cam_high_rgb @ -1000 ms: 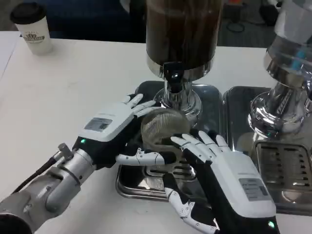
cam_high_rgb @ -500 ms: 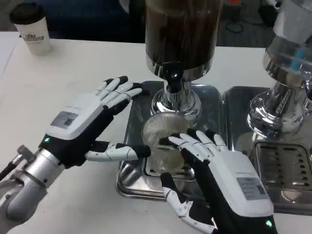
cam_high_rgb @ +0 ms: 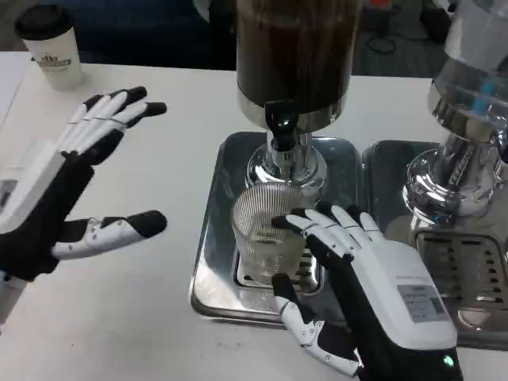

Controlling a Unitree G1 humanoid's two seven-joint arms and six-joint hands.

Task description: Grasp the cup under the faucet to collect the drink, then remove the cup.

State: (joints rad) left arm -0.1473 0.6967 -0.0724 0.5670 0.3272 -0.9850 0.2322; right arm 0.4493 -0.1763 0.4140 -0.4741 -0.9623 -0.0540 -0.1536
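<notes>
Cup point(cam_high_rgb: 266, 232) on tray point(cam_high_rgb: 208, 278), just below faucet point(cam_high_rgb: 282, 127). Right hand point(cam_high_rgb: 365, 278) touching cup, fingers apart, not clamped. Left hand point(cam_high_rgb: 63, 182) spread, well left of cup. Risk: tipping from sideways nudge.

Cut off and covered

We see the drink dispenser point(cam_high_rgb: 295, 55) cropped by the top edge and a second dispenser point(cam_high_rgb: 468, 119) by the right edge; the left hand point(cam_high_rgb: 59, 186) loses its wrist past the left edge, and the right hand point(cam_high_rgb: 361, 274) hides the ribbed cup's point(cam_high_rgb: 266, 230) near right side.
</notes>
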